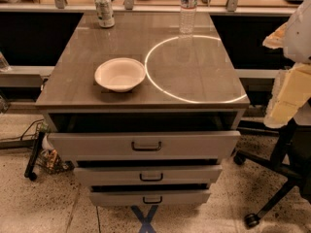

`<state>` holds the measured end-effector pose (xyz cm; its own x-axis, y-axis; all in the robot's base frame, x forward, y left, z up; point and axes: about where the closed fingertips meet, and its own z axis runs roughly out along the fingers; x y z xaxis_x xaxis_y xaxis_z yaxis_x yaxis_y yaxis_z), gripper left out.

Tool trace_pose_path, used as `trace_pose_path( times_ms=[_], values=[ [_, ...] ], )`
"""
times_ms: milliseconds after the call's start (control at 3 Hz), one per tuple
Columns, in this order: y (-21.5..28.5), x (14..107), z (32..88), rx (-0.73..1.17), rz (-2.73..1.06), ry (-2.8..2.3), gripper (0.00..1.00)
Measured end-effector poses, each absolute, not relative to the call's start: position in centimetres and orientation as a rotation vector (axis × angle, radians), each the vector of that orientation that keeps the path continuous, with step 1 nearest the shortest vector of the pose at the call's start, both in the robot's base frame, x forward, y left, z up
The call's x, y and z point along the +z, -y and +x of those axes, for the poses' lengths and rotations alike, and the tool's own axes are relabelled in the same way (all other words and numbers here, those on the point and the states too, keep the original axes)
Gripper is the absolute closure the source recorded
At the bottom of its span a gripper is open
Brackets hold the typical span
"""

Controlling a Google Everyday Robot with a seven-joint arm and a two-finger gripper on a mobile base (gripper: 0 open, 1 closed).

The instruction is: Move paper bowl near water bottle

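Observation:
The paper bowl (120,74), shallow and cream-white, sits upright on the grey cabinet top (194,76), left of centre near the front. The water bottle (188,8), clear with a pale label, stands upright at the back edge, right of centre. My gripper (287,95), cream-coloured below the white arm, hangs at the right edge of the view. It is beside and off the cabinet's right side, far from the bowl, and holds nothing that I can see.
A silver-green soda can (104,10) stands at the back left corner. A bright ring of light (194,100) lies on the top's right half. Three drawers (146,146) stick out below the top. An office chair base (272,198) stands at the right.

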<state>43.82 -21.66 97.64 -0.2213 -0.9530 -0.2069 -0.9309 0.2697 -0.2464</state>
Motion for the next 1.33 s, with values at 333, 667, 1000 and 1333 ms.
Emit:
trace_pose_path(
  times_ms=[333, 667, 1000, 1333],
  values=[
    [21.7, 97.6, 43.8, -0.099, -1.724, -2.231, 0.0],
    [19.2, 96.7, 45.8, -0.058, -1.702, -2.216, 0.0],
    [13.7, 95.0, 50.1, 0.003, -1.709, -2.141, 0.0],
    [6.3, 93.9, 56.0, 0.092, -1.684, -2.046, 0.0]
  ],
)
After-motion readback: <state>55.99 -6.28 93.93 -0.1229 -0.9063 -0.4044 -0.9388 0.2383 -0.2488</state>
